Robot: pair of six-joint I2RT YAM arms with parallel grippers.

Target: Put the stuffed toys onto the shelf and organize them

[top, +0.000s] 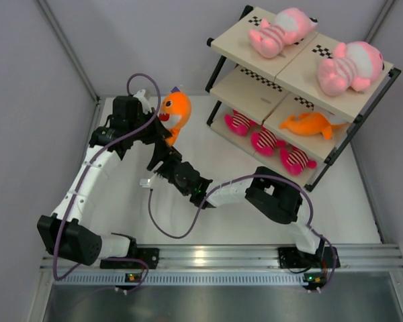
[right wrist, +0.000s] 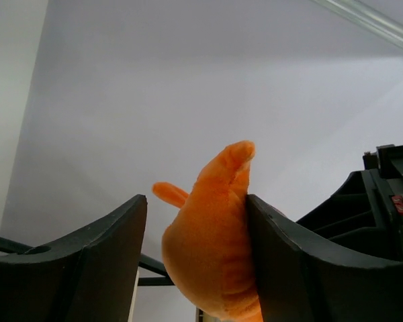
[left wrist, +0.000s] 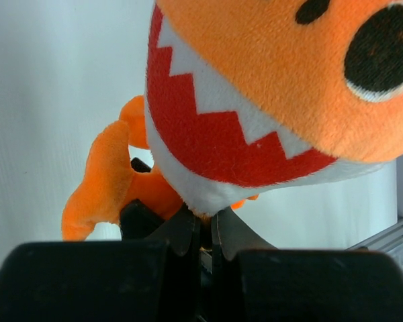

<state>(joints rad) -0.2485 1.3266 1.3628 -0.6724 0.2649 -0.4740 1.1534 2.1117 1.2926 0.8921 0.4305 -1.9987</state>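
The smooth white worktop [top: 211, 151] carries a three-tier shelf [top: 245, 40] at its far right: pale flat boards in a thin black frame, with plush toys lying on each tier. Towards the far left is the orange toy [top: 175, 109], round-headed and fuzzy, with black eyes and a red zigzag mouth edged in white. The left fingers [left wrist: 236, 236] are pinched together on its white underside. The right fingers [right wrist: 101, 248] stand apart around an orange limb that touches only one of them.
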